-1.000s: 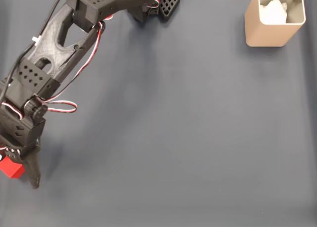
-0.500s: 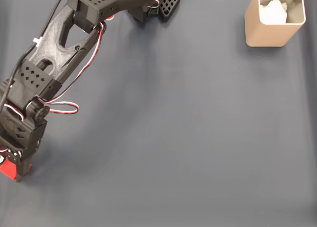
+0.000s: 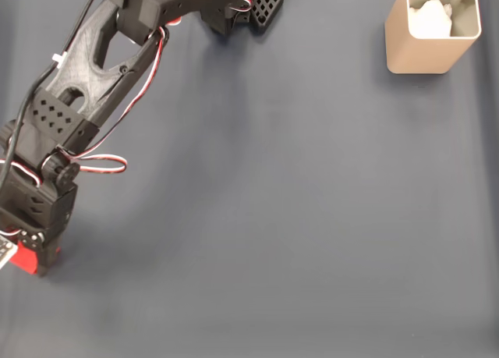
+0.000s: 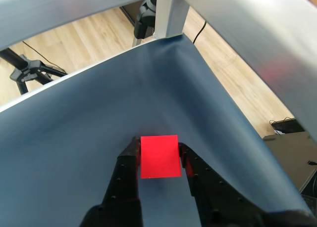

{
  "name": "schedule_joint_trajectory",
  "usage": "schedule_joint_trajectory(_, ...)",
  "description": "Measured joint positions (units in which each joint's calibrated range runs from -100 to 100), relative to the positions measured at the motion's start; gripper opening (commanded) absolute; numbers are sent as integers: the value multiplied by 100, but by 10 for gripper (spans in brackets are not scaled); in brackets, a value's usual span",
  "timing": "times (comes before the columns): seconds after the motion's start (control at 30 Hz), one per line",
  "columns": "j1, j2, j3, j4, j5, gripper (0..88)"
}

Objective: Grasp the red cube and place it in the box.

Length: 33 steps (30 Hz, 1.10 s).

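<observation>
Since a second ago, claw [image 4: 159, 155] drawn in and now clamped on the red cube [image 4: 159, 157], one finger at each side; cube nudged slightly and mostly covered by the arm [image 3: 74, 120] in the fixed view, at the left edge of the table [image 3: 296, 217]. Tan box [image 3: 431, 32] unmoved at the far right corner, well apart. Dark grey mat over the table; light wooden floor [image 4: 74, 41] and a black stand [image 4: 29, 71] beyond in the wrist view.

No readable text, labels, brand marks or numbers anywhere: nothing on my arm, the desk mat, or anything on it.
</observation>
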Motion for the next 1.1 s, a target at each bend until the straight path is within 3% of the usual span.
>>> schedule_joint_trajectory(0.47,-638,-2718,2505,915,112,1)
schedule_joint_trajectory(1.1,-2537,-6357,4720,1655,205,2)
